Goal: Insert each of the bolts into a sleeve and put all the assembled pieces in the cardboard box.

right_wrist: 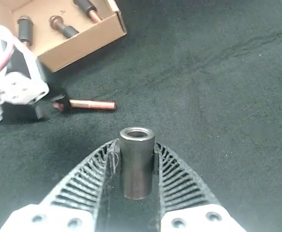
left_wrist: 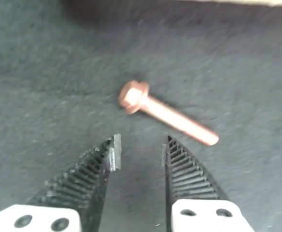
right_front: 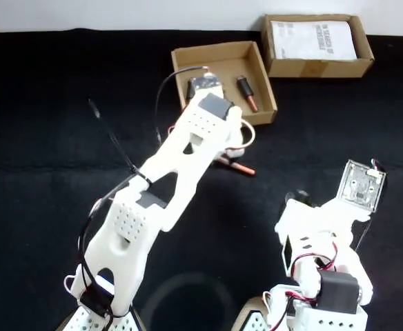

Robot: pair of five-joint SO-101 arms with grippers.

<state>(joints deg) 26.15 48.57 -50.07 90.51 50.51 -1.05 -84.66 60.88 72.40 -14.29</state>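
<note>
Bolt [right_front: 241, 168] lies half hidden beneath the left arm [right_front: 188, 155].

Lit softly and evenly from overhead, with faint, soft-edged shadows on the black cloth [right_front: 43, 103]. Close to glare on the left arm's white shell [right_front: 194, 148] and on the paper [right_front: 312, 38] in the second cardboard box [right_front: 319, 67]. In the left wrist view, just a dim smudge of shadow under the copper bolt [left_wrist: 172, 117] and a darker band along the far edge. In the right wrist view, a pale sheen on the rim of the sleeve [right_wrist: 137, 164].
</note>
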